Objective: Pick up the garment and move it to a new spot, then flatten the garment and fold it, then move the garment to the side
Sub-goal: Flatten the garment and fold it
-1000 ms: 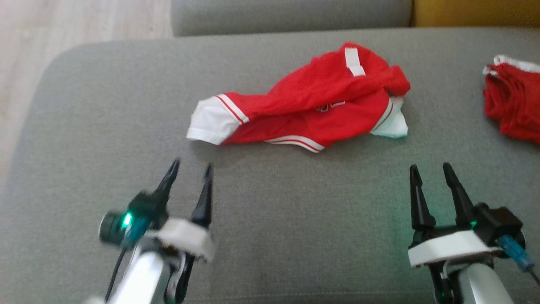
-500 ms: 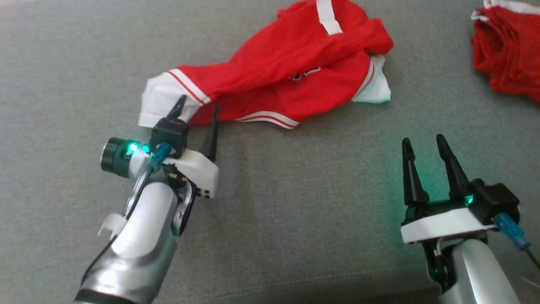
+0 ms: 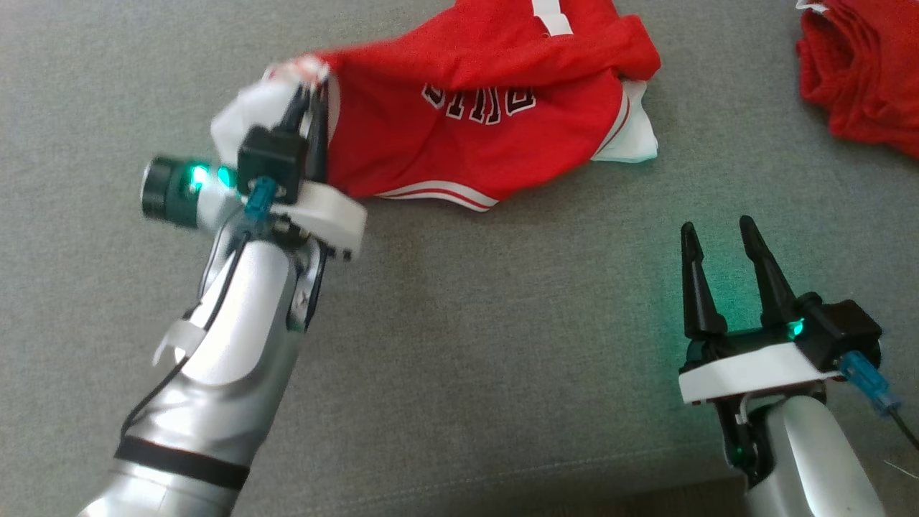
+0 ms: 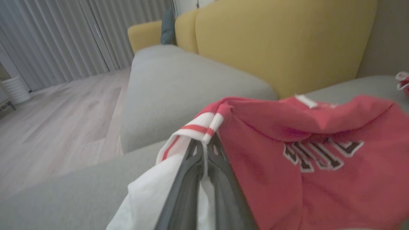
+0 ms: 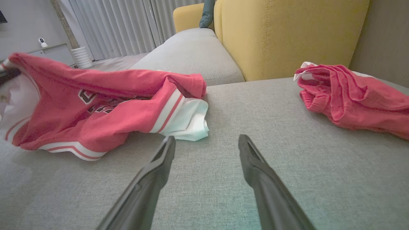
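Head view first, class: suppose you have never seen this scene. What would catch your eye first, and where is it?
The red jersey with white trim sprawls across the grey sofa cushion, its left end raised where the left gripper is shut on its white edge. The right gripper stands open at the lower right, apart from the cloth. A second red garment lies bunched at the far right.

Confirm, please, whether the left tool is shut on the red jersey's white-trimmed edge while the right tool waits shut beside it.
No: the right tool waits open, fingers spread, as the head view shows. The left tool is indeed shut on the red jersey.
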